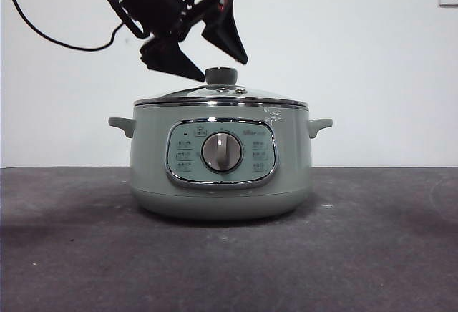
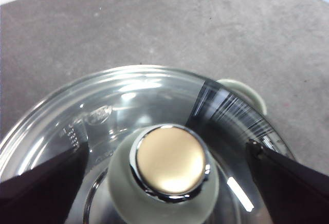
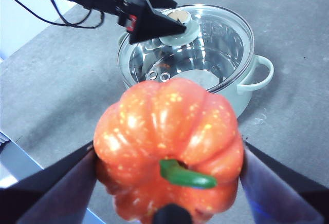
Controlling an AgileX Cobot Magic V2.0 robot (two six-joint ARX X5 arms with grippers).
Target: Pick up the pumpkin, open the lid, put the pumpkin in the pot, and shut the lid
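Sage-green pot (image 1: 220,169) sat centred on the table (image 1: 71,255) in the front view, lid (image 1: 215,97) seated on it, and the left gripper (image 1: 204,51) hung tilted at the knob (image 1: 221,76) with jaws spread, gripping nothing; from that slant one jaw could hit the glass or skid off the knob rather than straddle it. Pumpkin and right gripper were out of this view, and the pot's inside was hidden. Left wrist view: knob (image 2: 169,162) sat between the two open jaws, neither touching, so closing before descending further would likely clip only the cap and drop the lid; glare on the glass (image 2: 128,95) blurred what lay beneath, and the lower rim was cut off. Right wrist view: right gripper (image 3: 169,193) was clenched on the pumpkin (image 3: 169,147), held in the air well apart from the pot (image 3: 247,80); left gripper (image 3: 154,23) was visible at the knob. Smooth ribbed skin could slip in the jaws while waiting. Contact faces were hidden behind the pumpkin, so grip depth couldn't be judged.
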